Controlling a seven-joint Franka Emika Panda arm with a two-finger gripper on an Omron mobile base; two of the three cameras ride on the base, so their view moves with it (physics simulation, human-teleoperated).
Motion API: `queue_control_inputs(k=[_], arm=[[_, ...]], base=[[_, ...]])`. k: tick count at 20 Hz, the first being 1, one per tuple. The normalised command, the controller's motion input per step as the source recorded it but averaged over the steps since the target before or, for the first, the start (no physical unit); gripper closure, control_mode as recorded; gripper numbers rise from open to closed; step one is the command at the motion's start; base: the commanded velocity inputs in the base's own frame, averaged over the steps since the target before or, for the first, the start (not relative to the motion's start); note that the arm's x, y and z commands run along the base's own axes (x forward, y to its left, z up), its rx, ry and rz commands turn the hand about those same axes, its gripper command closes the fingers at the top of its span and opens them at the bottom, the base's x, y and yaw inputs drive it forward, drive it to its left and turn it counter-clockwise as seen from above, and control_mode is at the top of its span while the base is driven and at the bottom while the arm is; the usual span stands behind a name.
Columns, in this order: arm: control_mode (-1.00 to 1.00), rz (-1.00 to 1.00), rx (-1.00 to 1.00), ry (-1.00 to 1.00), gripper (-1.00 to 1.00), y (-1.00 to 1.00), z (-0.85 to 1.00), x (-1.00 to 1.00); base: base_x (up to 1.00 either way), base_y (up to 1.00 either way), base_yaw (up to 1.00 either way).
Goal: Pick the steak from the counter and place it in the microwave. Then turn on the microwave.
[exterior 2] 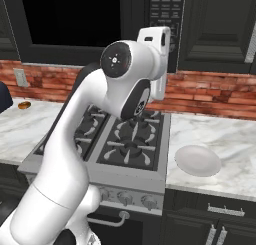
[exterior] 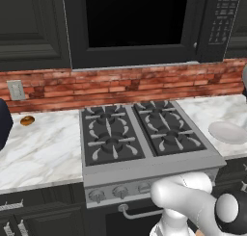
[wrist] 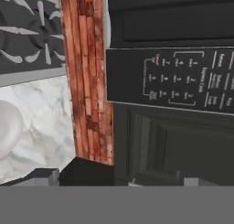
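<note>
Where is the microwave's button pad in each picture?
Left base view: the keypad sits at the top right corner, right of the microwave door.
Right base view: the keypad is at the top middle, just above the white arm's raised end.
Hand view: the keypad fills the right middle, turned sideways.
Shared landmark: the red brick wall beside or below the microwave.

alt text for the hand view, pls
Rolled sideways, the hand view looks at the microwave's keypad on its black front, dark cabinet panelling beside it. A red brick backsplash runs down the picture, with the grey stovetop, white marble counter and a white plate beyond it.
</note>
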Motion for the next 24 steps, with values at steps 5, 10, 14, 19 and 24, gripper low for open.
queue_control_inputs(k=[5,10,14,19,24], arm=[[-1.0,0.0,0.0,0.15,-1.0,-0.07,-0.02,0.17],[-1.0,0.0,0.0,0.09,-1.0,-0.02,0.0,0.19],[-1.0,0.0,0.0,0.01,-1.0,0.0,-0.02,0.12],[-1.0,0.0,0.0,0.0,-1.0,0.0,-0.08,0.1],[-1.0,0.0,0.0,0.0,-1.0,0.0,-0.1,0.18]], base=[[0.0,0.0,0.0],[0.0,0.0,0.0],[0.0,0.0,0.0],[0.0,0.0,0.0],[0.0,0.0,0.0]])
